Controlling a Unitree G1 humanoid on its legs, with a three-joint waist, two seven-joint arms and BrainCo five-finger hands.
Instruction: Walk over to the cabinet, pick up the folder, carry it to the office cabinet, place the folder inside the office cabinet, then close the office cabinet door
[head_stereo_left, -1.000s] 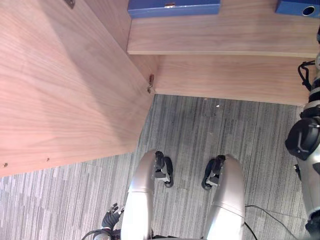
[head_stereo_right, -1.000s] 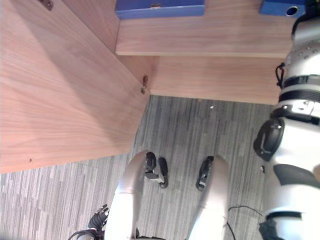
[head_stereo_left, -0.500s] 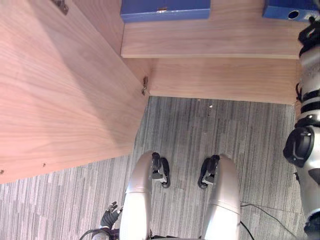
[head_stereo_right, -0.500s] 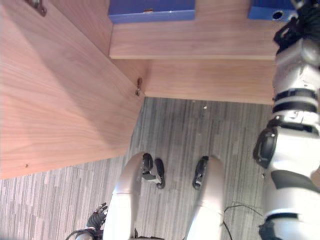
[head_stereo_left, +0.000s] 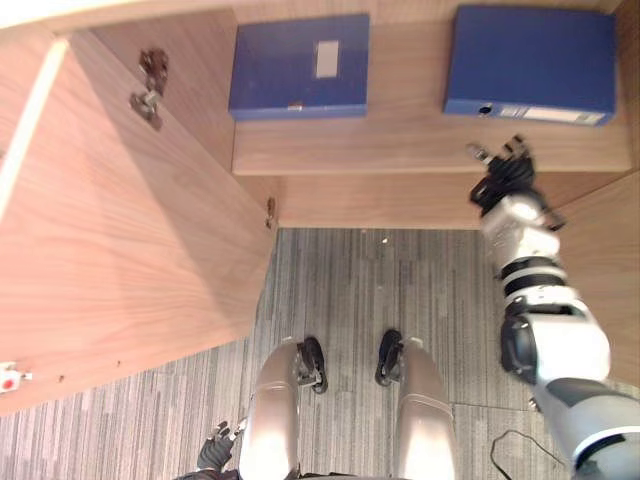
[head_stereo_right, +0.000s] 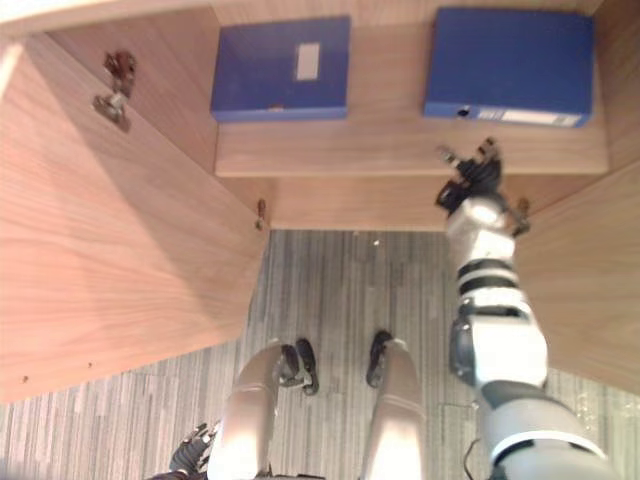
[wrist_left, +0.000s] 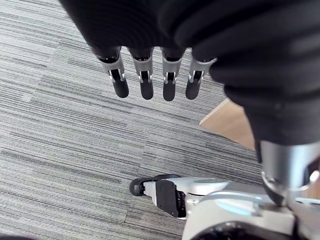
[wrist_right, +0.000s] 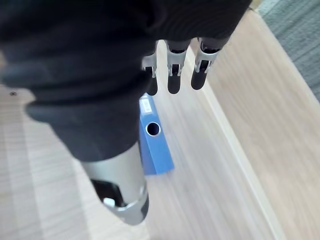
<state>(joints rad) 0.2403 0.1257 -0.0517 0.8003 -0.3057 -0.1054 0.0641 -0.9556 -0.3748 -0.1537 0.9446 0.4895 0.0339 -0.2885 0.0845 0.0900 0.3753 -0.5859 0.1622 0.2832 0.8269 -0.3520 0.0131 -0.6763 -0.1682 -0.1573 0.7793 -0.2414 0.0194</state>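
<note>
The robot stands before the open cabinet, its door (head_stereo_left: 130, 260) swung wide on the left over the grey carpet (head_stereo_left: 380, 290). Two blue folders sit on the wooden shelf (head_stereo_left: 400, 150), well apart. The right hand (head_stereo_left: 503, 172) is raised at the shelf's front edge, just short of the right-hand lever-arch folder (head_stereo_left: 530, 62). Its fingers (wrist_right: 173, 82) are straight and released, grasping nothing. That folder appears to lie flat, with its labelled spine and finger hole (wrist_right: 152, 129) turned toward the robot. The other folder (head_stereo_left: 298, 66) lies nearer the hinge side. The left hand (wrist_left: 150, 85) hangs low by the robot's side, with its fingers relaxed and empty.

The step in hand looks like the withdrawal after the placing, and the folder is already on the shelf. To do it well, the hand should draw back clear of the shelf edge without knocking it or the folder. It should then leave the placed folder alone, so that the cabinet door can be closed. The side panel close on the right leaves little room for sideways movement, so a straight withdrawal seems safest.
</note>
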